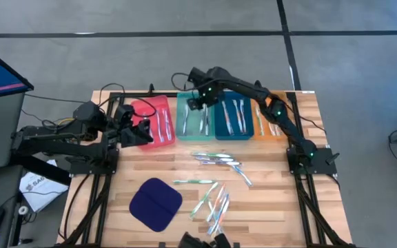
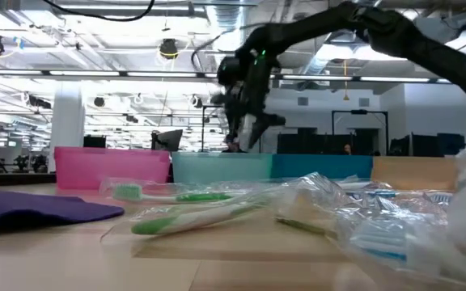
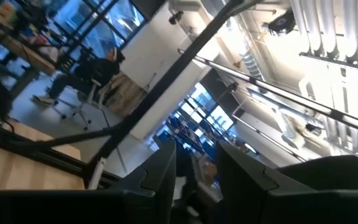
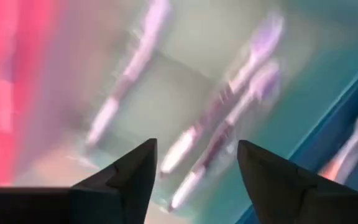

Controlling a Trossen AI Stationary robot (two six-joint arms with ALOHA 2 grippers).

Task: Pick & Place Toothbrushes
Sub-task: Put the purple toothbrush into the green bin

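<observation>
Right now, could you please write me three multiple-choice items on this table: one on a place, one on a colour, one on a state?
1. Which tray does the right gripper hang above?
A. red
B. teal
C. orange

2. What colour is the cloth pad?
A. dark blue
B. yellow
C. white

3. How do the right gripper's fingers stand?
A. clamped on a toothbrush
B. shut and empty
C. apart and empty

Answers:
1. B: from above, the gripper is over the teal tray.
2. A: the pad on the wooden table is dark blue.
3. C: the right wrist view shows a gap between the fingers, and the toothbrushes lie in the tray below.
</observation>
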